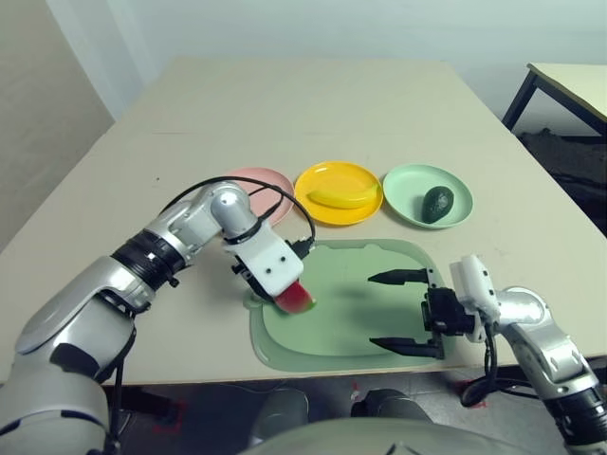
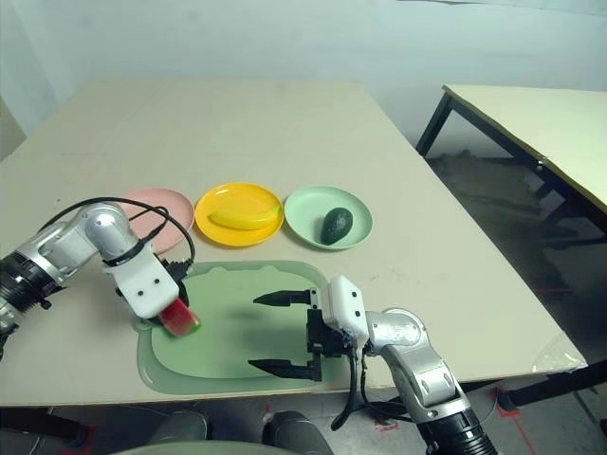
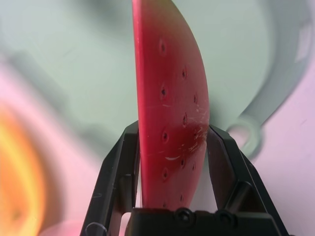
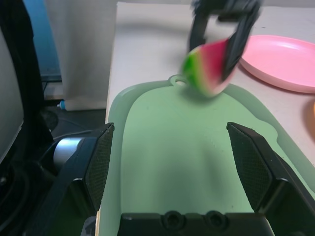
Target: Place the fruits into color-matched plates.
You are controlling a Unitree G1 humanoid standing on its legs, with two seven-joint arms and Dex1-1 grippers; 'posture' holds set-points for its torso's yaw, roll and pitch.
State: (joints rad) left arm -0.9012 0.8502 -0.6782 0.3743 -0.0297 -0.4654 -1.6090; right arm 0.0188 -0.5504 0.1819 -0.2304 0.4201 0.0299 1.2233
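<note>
My left gripper is shut on the red watermelon wedge, holding it just above the left end of the pale green mat. In the left wrist view the wedge stands between both black fingers. The pink plate lies bare behind the left arm. The banana rests in the yellow plate, and the avocado in the mint green plate. My right gripper hangs open over the mat's right side, holding nothing.
The three plates line up behind the mat. A black cable loops off the left wrist. A second table stands to the right, beyond a gap. The table's front edge runs close beneath the mat.
</note>
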